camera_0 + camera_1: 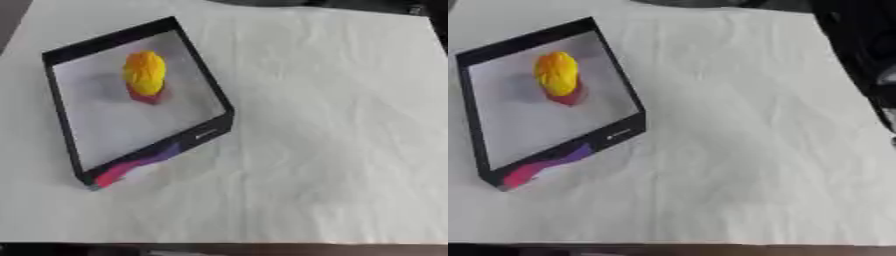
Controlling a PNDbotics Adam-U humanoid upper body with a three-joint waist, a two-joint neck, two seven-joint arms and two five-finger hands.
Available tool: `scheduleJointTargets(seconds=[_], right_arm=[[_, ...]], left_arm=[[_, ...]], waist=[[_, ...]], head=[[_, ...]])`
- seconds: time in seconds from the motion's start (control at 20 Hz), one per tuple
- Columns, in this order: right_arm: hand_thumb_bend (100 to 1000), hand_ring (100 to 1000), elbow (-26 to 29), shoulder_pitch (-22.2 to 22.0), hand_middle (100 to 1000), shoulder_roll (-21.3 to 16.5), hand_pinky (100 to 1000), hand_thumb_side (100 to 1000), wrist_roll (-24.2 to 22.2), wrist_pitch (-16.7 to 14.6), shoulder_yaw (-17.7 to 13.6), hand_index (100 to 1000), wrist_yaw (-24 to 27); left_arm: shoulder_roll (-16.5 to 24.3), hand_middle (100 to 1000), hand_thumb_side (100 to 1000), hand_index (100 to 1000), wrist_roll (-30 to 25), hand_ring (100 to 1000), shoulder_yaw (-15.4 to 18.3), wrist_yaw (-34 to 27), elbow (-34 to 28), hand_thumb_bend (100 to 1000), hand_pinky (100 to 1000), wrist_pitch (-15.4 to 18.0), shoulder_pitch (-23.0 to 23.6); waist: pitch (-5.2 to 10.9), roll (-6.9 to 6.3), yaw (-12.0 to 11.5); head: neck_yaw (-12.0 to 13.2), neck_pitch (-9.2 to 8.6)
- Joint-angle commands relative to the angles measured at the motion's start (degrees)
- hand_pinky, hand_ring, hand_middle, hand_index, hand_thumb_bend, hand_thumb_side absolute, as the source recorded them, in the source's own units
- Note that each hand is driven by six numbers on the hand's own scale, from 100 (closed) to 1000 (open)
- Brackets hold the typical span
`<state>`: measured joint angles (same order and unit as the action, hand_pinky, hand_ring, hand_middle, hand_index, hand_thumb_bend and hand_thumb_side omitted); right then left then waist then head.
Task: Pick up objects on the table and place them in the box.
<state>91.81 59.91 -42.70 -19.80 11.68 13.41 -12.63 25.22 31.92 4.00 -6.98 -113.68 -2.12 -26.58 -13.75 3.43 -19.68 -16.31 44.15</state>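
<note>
Hands are both out of my view so can't tell their state, yellow thing [144, 73] sits in the box [206, 134], table [332, 150] looks done, I'd just recheck.

My bench [332, 150] is covered by a pale, slightly creased cloth reaching almost to its near edge. One thing lies directly on it: a shallow black-walled box [210, 131], turned askew, out at about ten o'clock from the middle of the cloth. Its near wall shows pink and purple colour. From twelve round to six I see only cloth.
</note>
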Motion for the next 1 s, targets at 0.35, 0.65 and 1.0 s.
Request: scheduleJointTargets(seconds=[0.35, 0.65, 1.0], right_arm=[[261, 645, -5.29, 4.27, 462, 11.62, 813, 100, -1.54, -1.04, 4.43, 625, -9.85], [272, 645, -7.10, 1.26, 466, 17.05, 811, 100, -3.89, -4.69, 8.08, 628, -15.69], [232, 645, -9.37, -2.41, 471, 20.51, 806, 100, -5.97, -5.29, 10.89, 633, -18.77]], left_arm=[[2.52, 758, 417, 803, -2.17, 656, -1.08, 2.42, -0.92, 517, 719, 3.98, -5.07], [2.66, 758, 423, 803, -3.25, 652, -1.38, 1.52, -0.92, 516, 717, 3.59, -5.94], [2.65, 756, 431, 802, -3.59, 645, -1.91, 0.35, -0.92, 513, 714, 2.64, -5.75]], waist=[[3.98, -2.27, -1.34], [3.80, -2.53, -2.62], [3.42, -2.00, -3.38]], head=[[-1.46, -0.03], [-2.51, -0.03], [-3.18, -0.03]])
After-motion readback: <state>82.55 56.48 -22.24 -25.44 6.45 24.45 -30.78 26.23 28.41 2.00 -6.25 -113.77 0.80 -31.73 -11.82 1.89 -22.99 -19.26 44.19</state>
